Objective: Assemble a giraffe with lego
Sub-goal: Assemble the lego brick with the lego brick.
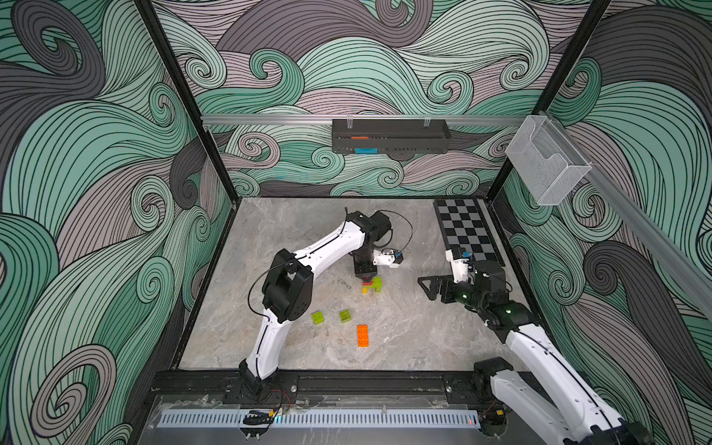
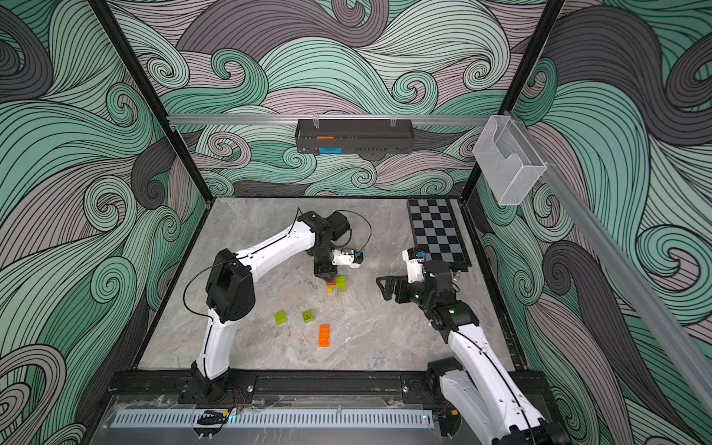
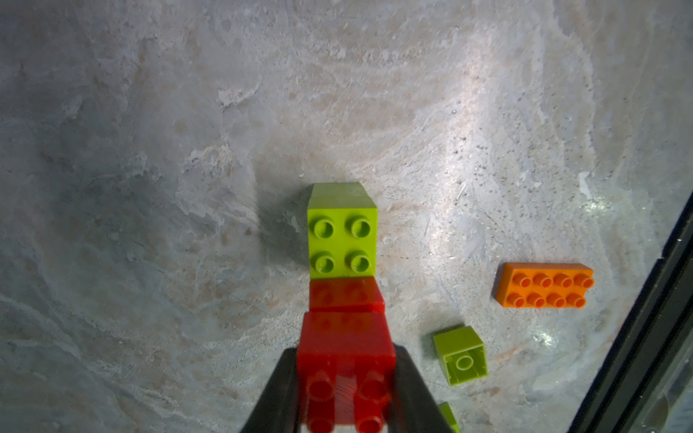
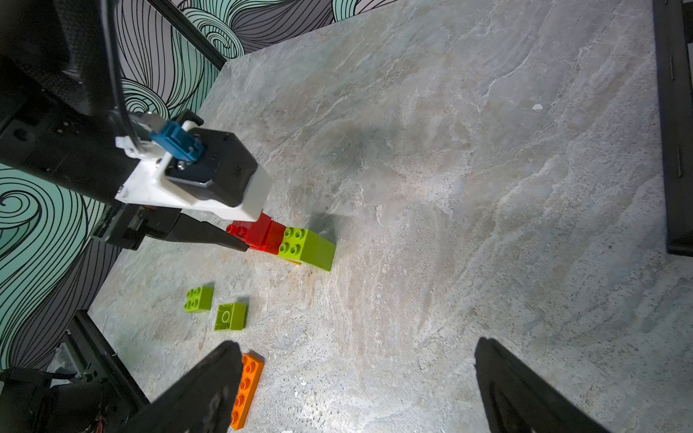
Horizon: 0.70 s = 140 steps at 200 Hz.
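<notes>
Two containers hang on the booth's rails: a black wall tray (image 1: 391,135) on the rear rail, with an orange item (image 1: 360,137) and a blue item (image 1: 365,150) showing in it, and a clear perforated holder (image 1: 547,165) on the right-hand rail, whose contents cannot be made out. On the marble-patterned table (image 1: 404,331), the left tool (image 1: 364,276) points down at the part-built giraffe (image 1: 373,285) near the table's middle. Its jaws are drawn in against the sides of a held red brick (image 3: 347,337) that sits over a lower red brick (image 3: 347,296). A joined green brick (image 3: 342,240) adjoins the lower red one, studs up, and a yellow brick (image 1: 365,291) shows at the foot of the stack. Whether the held piece is fully seated cannot be told. The right tool (image 1: 427,288) hangs well apart on the build's right, jaws spread wide and gripping nothing, with bare table between the two. Nearer the front edge lie three loose pieces: a studs-up green brick (image 1: 318,317), a tipped green brick (image 1: 345,315) showing its hollow underside, and the long orange brick (image 1: 362,335), flat with studs up. All sit well clear of the black frame (image 1: 346,379) bounding the table, and a checkerboard (image 1: 468,231) lies along the rear right edge.
</notes>
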Tool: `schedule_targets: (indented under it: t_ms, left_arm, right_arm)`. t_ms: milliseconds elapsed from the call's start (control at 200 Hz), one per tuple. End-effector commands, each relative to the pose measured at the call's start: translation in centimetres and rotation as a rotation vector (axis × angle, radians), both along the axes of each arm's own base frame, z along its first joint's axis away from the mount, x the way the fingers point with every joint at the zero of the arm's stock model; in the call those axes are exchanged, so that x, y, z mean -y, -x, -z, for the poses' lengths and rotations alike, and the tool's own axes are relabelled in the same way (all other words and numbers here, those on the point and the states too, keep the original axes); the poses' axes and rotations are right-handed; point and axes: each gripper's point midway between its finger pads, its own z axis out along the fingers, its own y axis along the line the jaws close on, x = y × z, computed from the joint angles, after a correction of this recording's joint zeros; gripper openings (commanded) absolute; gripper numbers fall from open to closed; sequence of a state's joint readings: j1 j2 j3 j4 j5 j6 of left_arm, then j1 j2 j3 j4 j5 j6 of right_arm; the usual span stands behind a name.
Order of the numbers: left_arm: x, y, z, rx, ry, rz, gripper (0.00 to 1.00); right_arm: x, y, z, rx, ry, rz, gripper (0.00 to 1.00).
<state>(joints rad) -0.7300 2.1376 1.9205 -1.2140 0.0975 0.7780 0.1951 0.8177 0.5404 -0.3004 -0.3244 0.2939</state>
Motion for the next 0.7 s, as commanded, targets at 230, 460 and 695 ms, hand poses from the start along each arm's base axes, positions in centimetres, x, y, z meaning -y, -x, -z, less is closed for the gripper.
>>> schedule_targets:
  t_ms: [230, 460, 695]
  left_arm:
    - [-0.3, 0.4, 3.4, -0.014, -0.061, 0.026, 0.0]
    - [-0.4, 1.0, 3.7, -0.024, -0.065, 0.097, 0.0]
    - [-0.1, 2.3, 3.2, -0.164, -0.007, 0.049, 0.0]
  right_arm:
    - [-0.1, -0.1, 0.2, 0.001, -0.005, -0.009, 0.99]
    - [-0.1, -0.2, 0.2, 0.0, -0.004, -0.009, 0.99]
    - [-0.1, -0.2, 0.3, -0.004, -0.003, -0.009, 0.99]
